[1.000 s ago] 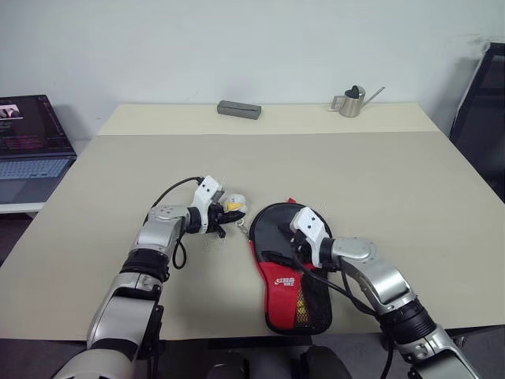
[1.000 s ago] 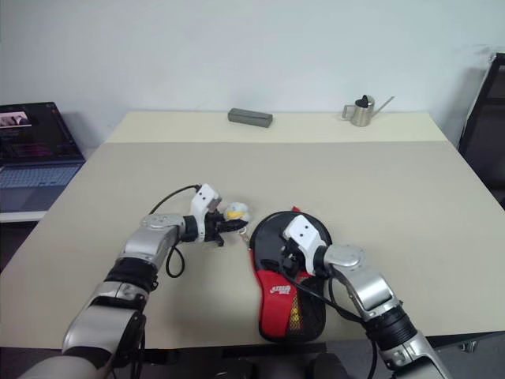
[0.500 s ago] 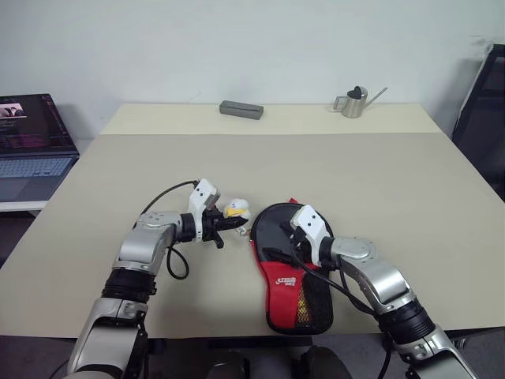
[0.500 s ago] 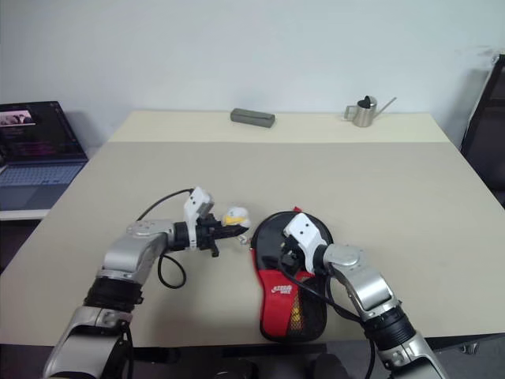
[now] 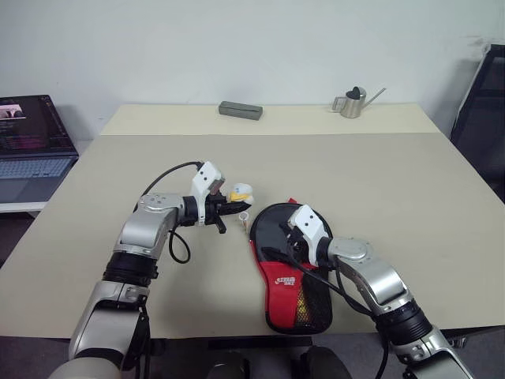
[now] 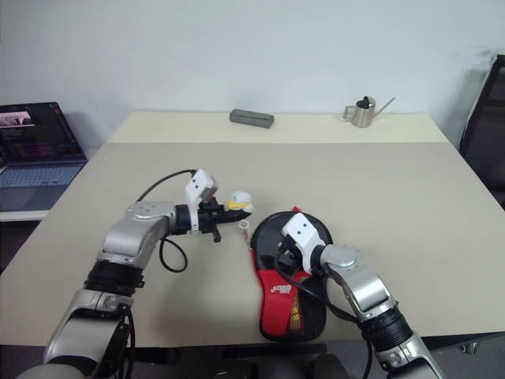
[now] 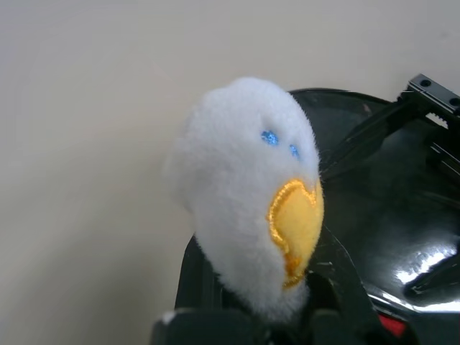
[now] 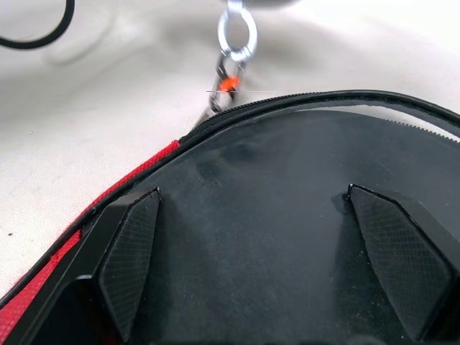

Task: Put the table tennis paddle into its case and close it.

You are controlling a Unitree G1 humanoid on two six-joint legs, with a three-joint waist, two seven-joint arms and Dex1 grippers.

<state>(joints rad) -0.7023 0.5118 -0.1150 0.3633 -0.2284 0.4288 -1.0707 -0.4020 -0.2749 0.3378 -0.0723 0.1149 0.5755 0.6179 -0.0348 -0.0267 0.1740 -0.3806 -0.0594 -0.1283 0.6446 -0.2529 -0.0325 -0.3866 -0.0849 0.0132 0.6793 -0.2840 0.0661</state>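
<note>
Up a little went the left gripper [image 5: 234, 207] since a second ago, pinching the white and yellow plush charm [image 5: 239, 193] tight above the table [image 5: 379, 174]. The right gripper [image 8: 259, 259] has its two fingers spread wide, resting on the black top of the case [image 5: 288, 272]. The case lies flat near the table's front edge, and I cannot see the paddle

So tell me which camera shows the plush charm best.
The left wrist view: the plush charm sits close up, with its blue eyes and yellow beak plain, pinched at its base by the left gripper. The eye views show it small, a white-yellow blob at that gripper's tip. The right wrist view shows a metal ring by the case.
</note>
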